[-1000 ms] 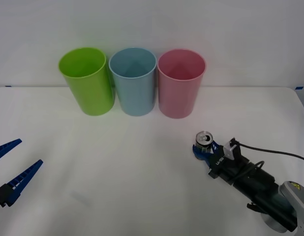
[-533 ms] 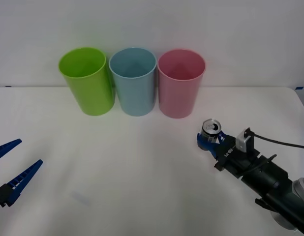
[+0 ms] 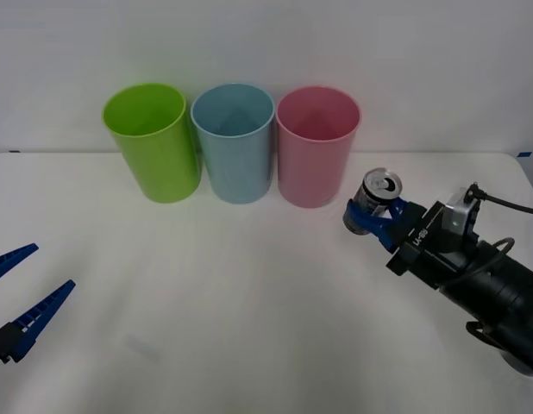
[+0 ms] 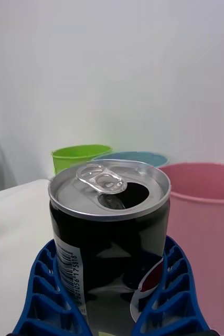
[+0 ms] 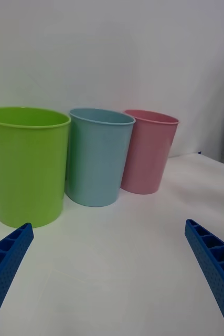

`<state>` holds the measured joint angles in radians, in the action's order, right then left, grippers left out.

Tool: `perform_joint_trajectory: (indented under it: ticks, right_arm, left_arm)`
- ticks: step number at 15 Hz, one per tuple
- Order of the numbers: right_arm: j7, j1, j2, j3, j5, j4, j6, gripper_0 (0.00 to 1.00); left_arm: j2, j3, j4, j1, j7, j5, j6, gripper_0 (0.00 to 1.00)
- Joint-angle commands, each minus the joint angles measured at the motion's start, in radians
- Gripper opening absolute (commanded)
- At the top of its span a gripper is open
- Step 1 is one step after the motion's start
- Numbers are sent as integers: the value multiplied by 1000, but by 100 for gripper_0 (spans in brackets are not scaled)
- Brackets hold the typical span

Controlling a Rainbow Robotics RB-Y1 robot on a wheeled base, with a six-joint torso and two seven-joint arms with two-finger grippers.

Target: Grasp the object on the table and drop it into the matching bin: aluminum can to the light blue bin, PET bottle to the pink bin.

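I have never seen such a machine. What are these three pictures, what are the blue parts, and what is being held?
This is a robot with two arms, each ending in a two-finger blue gripper. One picture comes from a camera above, looking down at the white table; the other two come from cameras on the wrists. At the back of the table stand three bins in a row: a green bin, a light blue bin and a pink bin. The right gripper holds a small drink can, lifted and tilted, near the pink bin. The left gripper waits open at the table's near left.
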<state>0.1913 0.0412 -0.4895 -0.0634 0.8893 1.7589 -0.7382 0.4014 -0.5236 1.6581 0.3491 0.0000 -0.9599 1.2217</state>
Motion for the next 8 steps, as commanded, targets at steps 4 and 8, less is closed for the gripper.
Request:
perform_joint_trajectory:
  ticks: [4,8]
  right_arm:
    - [-98,-136,-75,-9,2,7,-1,0]
    - [-202,-244,-92,-26,53,-12,-1,0]
  left_arm:
    - [0,0,0,0,0,0,0,100]
    - [0,0,0,0,0,0,0,100]
